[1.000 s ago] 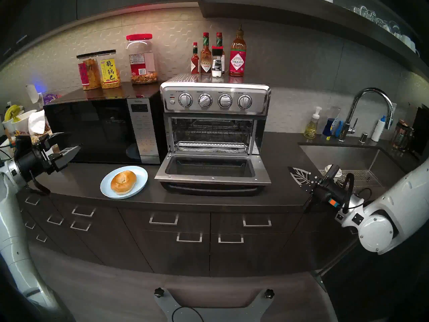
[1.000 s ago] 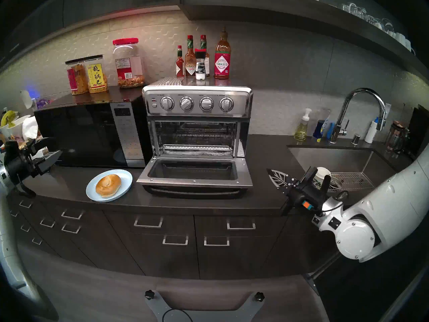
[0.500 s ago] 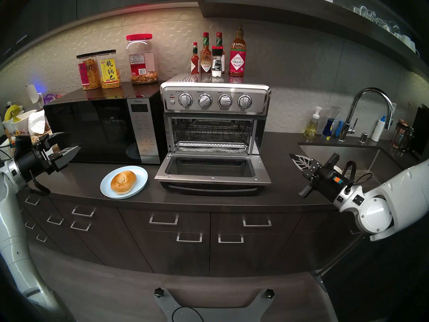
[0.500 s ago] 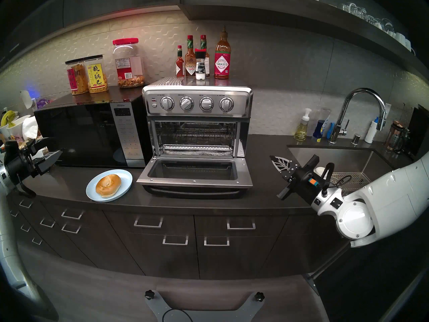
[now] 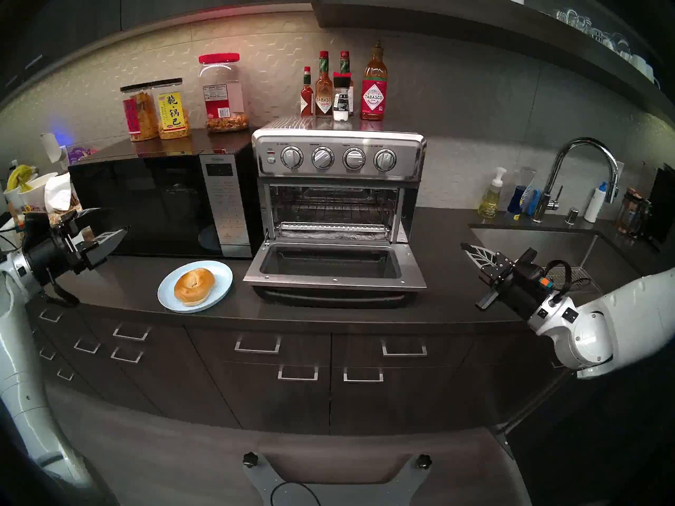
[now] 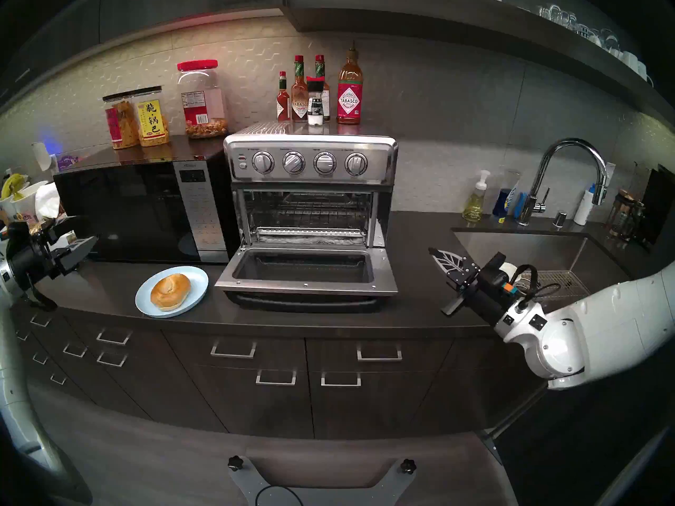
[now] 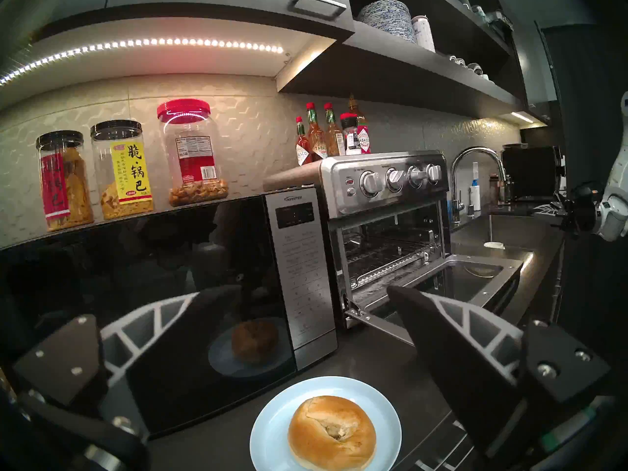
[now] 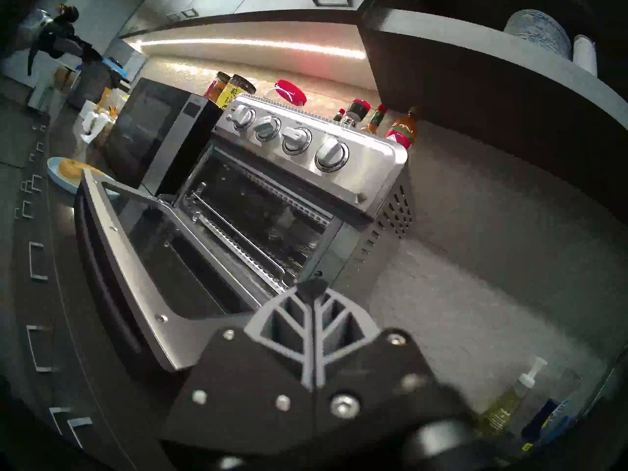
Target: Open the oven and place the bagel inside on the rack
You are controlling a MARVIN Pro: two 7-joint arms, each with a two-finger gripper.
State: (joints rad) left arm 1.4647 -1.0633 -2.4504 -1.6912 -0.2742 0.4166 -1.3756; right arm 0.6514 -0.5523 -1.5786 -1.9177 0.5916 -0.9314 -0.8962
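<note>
Dark kitchen table seen from above, with cupboards below and a sink at the right end. Brushed-steel oven standing at the middle of the table toward the back edge, four round knobs across the top, door dropped flat toward the front edge, handle at the near side. Wire rack visible inside the lit cavity, bare, above a foil-lined tray. Black microwave touching or just beside the oven's left side, snack jars on top. Sauce bottles standing on the oven's roof. Golden-brown bagel lying on a pale blue plate, near the front edge of the table, just left of the open door and in front of the microwave. Left gripper hovering level at the table's left end, in front of the microwave, fingers spread wide, empty, pointing toward plate and oven. Right gripper hovering above the table between oven and sink, well apart from the door, fingers pressed together, empty, tips aimed toward the oven. Soap bottle and tap along the back edge behind the sink.
</note>
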